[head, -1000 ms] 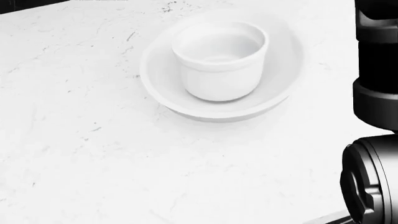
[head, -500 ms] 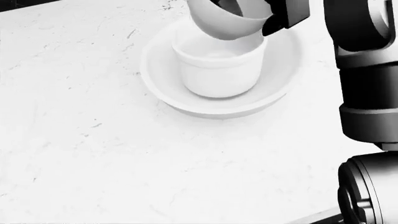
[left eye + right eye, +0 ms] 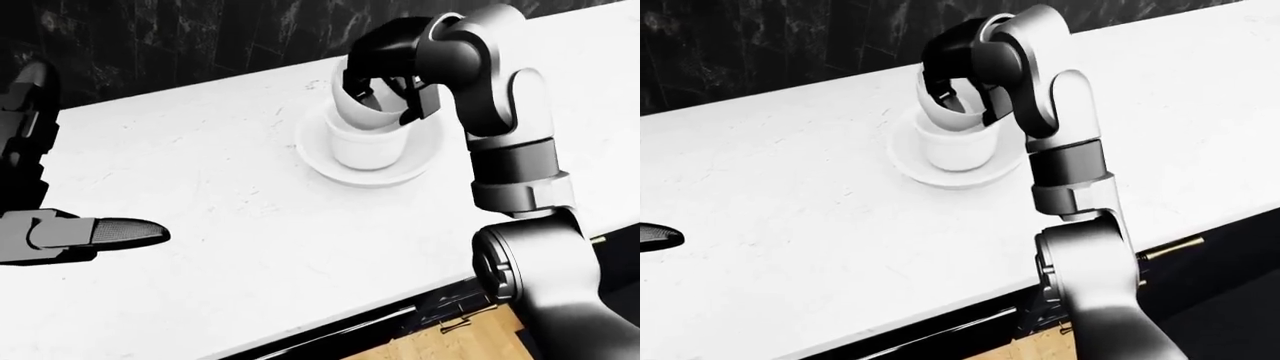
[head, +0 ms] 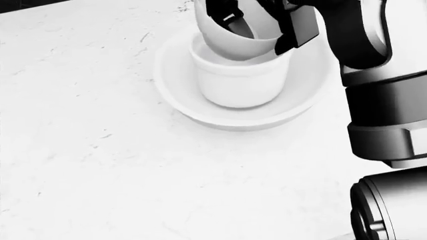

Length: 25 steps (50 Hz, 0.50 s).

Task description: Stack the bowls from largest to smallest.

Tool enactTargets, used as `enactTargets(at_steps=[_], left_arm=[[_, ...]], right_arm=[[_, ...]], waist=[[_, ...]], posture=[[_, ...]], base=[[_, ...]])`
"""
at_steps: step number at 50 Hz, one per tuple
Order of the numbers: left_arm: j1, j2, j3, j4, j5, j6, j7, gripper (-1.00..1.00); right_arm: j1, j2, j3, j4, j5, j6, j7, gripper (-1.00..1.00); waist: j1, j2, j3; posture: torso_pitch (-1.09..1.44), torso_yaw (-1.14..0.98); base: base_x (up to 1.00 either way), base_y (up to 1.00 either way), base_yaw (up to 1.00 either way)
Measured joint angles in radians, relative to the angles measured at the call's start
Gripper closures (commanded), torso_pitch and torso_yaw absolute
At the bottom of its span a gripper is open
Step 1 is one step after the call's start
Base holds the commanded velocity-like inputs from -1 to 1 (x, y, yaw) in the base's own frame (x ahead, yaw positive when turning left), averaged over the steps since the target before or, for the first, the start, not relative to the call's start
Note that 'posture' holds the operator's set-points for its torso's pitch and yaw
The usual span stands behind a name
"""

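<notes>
Nearest to us, at the bottom of the left-eye view, the counter's (image 3: 250, 247) dark edge runs over a strip of wood floor (image 3: 440, 346), and our right arm (image 3: 510, 172) rises from the lower right corner of the view in grey and black segments. At the left edge of that view our left hand (image 3: 75, 234) hovers low over the white marble with its fingers stretched out flat and nothing between them; it is well apart from the bowls. Farther up the counter, in the head view, the wide bowl (image 4: 174, 85) sits flat on the marble, and the mid bowl (image 4: 240, 82) stands upright inside it, near its middle. Above that, our right hand (image 4: 267, 20) grips the small bowl (image 4: 237, 42), with a dark finger inside the rim and others across the outer wall on the view's right. The small bowl is tilted, its mouth turned toward the view's top right, and its lower edge dips just into the mouth of the mid bowl; we cannot tell whether the two touch. Beyond the bowls, the left-eye view shows the marble ending at a dark veined wall (image 3: 200, 37).
</notes>
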Motion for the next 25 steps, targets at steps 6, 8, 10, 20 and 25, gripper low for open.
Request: enactTargets(at_steps=[6, 8, 10, 20, 25], left_arm=[[-0.014, 0.000, -0.025, -0.002, 0.005, 0.000, 0.008, -1.00], [-0.018, 0.003, -0.027, 0.001, 0.002, 0.001, 0.012, -1.00], [-0.023, 0.008, -0.029, 0.004, -0.001, 0.002, 0.017, -1.00], [-0.023, 0.022, -0.019, 0.005, -0.021, -0.004, 0.029, -1.00], [-0.021, 0.025, -0.018, 0.004, -0.027, -0.005, 0.034, -1.00]], right_arm=[[-0.004, -0.024, -0.008, -0.025, 0.012, -0.017, 0.042, 1.00], [-0.009, -0.032, -0.013, -0.028, 0.016, -0.022, 0.058, 1.00], [-0.014, -0.036, -0.018, -0.027, 0.019, -0.025, 0.064, 0.89], [-0.004, -0.035, -0.022, -0.056, 0.029, -0.027, 0.065, 0.50], [-0.007, -0.035, -0.022, -0.062, 0.035, -0.027, 0.062, 0.40]], waist=[[0.001, -0.002, 0.002], [-0.001, -0.003, 0.001], [-0.003, -0.003, 0.000], [-0.005, 0.000, -0.001], [-0.005, 0.000, -0.003]], posture=[[0.00, 0.00], [0.00, 0.00], [0.00, 0.00], [0.00, 0.00], [0.00, 0.00]], base=[[0.00, 0.00, 0.00], [0.00, 0.00, 0.00], [0.00, 0.00, 0.00], [0.00, 0.00, 0.00], [0.00, 0.00, 0.00]])
